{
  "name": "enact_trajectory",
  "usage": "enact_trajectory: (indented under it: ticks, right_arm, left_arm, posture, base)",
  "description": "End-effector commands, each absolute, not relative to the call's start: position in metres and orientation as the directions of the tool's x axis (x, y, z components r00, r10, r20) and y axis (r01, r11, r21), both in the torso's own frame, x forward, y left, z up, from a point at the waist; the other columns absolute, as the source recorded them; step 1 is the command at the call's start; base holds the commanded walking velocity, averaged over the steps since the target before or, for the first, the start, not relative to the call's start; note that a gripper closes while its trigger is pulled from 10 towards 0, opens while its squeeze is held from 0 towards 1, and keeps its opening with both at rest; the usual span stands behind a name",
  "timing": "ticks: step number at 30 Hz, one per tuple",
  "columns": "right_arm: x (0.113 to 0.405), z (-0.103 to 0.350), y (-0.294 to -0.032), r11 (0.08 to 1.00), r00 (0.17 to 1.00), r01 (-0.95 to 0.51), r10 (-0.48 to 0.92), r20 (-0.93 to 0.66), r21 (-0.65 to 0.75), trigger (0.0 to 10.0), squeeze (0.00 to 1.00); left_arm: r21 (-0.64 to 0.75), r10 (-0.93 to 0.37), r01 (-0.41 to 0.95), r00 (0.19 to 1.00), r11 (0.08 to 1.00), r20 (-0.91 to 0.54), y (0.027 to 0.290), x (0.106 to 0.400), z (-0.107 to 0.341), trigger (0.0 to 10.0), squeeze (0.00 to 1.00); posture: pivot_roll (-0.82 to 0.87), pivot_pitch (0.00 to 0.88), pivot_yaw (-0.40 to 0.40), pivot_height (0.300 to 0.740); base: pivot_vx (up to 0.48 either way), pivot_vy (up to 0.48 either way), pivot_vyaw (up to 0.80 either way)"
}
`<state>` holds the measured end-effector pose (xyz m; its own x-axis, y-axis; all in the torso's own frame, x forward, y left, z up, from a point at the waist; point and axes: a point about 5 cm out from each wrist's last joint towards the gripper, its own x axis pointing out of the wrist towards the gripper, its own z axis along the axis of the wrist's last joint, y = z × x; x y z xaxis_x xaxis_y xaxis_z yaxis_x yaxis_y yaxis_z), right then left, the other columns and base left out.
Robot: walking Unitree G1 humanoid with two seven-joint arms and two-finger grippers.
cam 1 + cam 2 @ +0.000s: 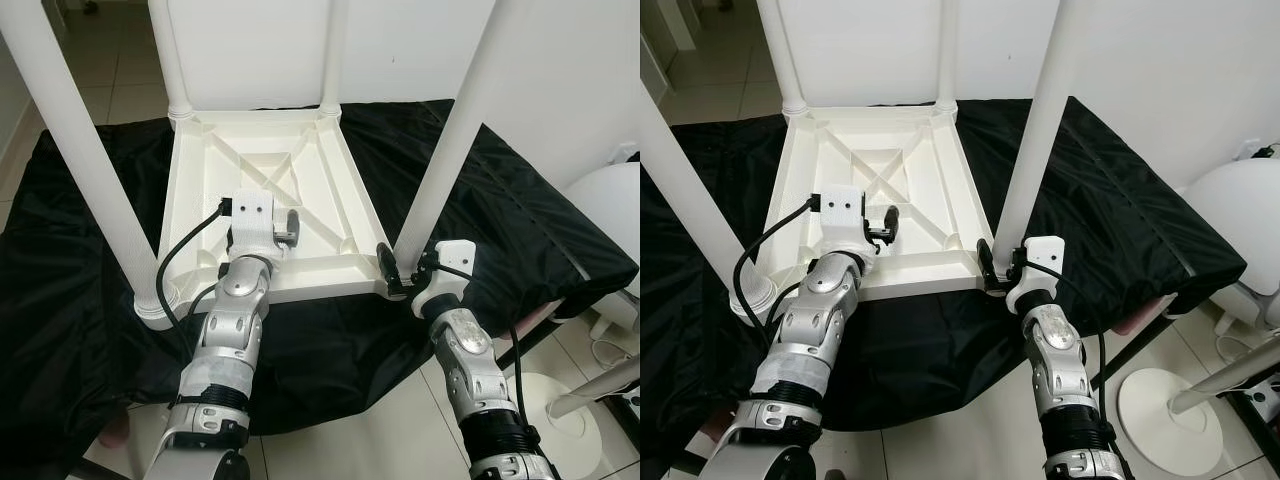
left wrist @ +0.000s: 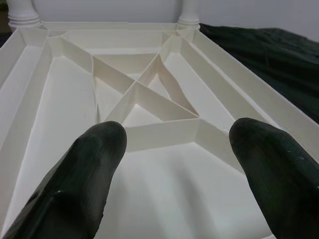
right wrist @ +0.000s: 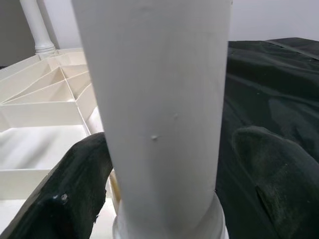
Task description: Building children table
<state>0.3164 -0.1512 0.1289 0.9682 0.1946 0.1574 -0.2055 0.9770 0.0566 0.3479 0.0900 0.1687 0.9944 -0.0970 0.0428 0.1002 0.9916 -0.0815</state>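
black cloth (image 1: pixel 520 200): dark sheet spread over a low surface, hangs over the near edge onto tiled floor (image 1: pixel 400 420), covers most of the scene
tabletop (image 1: pixel 262 205): white plastic children's table, upside down on the black cloth, ribbed underside up with X-shaped bracing in the middle, raised rim all round
legs: four white round legs stand up from the tabletop's corners; far-left leg (image 1: pixel 172 60) and far-right leg (image 1: pixel 332 55) seated in their sockets, near-left leg (image 1: pixel 85 165) leans up and out towards the camera from its collar at the near-left corner
near-right leg (image 1: pixel 455 140): rises from the near-right corner socket, tilted up to the right; its base collar shows in the right wrist view
left arm: silver, reaches forward over the near rim of the tabletop
left gripper (image 2: pixel 174 164): hovers over the inside of the tabletop near the near edge, fingers (image 2: pixel 87 174) spread wide, nothing between them, ribbed tray floor visible through the gap
right gripper (image 3: pixel 164 194): at the near-right corner, low on the near-right leg just above its collar, one finger on each side; left finger (image 3: pixel 70 189) touches the leg, whether the other finger touches cannot be told
white round object (image 1: pixel 610 215): on the right, beyond the cloth edge, partly cut off
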Motion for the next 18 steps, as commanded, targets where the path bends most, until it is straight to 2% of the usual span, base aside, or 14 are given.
enact_trajectory:
  ticks: [1, 7, 9, 12, 18]
  right_arm:
    - [0.314, 0.127, -0.151, 0.976, 0.97, -0.203, 0.189, 0.155, 0.077, 10.0, 0.0]
    - [0.312, 0.13, -0.151, 0.983, 0.969, -0.174, 0.162, 0.187, 0.052, 10.0, 0.0]
    - [0.31, 0.13, -0.151, 0.985, 0.968, -0.168, 0.159, 0.193, 0.03, 10.0, 0.0]
    - [0.306, 0.129, -0.15, 0.99, 0.971, -0.135, 0.126, 0.205, 0.031, 10.0, 0.0]
    - [0.301, 0.129, -0.147, 0.995, 0.974, -0.086, 0.075, 0.215, 0.043, 10.0, 0.0]
  left_arm:
    - [-0.147, -0.081, 0.087, 0.996, 0.985, 0.045, 0.084, 0.345, 0.166, 10.0, 0.0]
    - [-0.13, -0.125, 0.138, 0.987, 0.982, 0.105, 0.083, 0.343, 0.168, 10.0, 0.0]
    - [-0.059, -0.187, 0.2, 0.967, 0.978, 0.172, 0.08, 0.339, 0.17, 10.0, 0.0]
    - [-0.044, -0.252, 0.268, 0.942, 0.962, 0.221, 0.078, 0.337, 0.173, 10.0, 0.0]
    - [-0.061, -0.275, 0.297, 0.932, 0.953, 0.237, 0.079, 0.337, 0.174, 10.0, 0.0]
  posture:
    - [-0.07, 0.006, -0.008, 0.74]
    - [-0.06, 0.0, -0.021, 0.74]
    - [-0.05, 0.0, -0.027, 0.74]
    - [-0.04, 0.0, -0.03, 0.74]
    - [-0.05, 0.0, -0.018, 0.74]
  base:
    - [0.0, 0.0, 0.0]
    - [0.0, 0.0, 0.0]
    - [0.0, 0.0, 0.0]
    - [0.0, 0.0, 0.0]
    - [0.0, 0.0, 0.0]
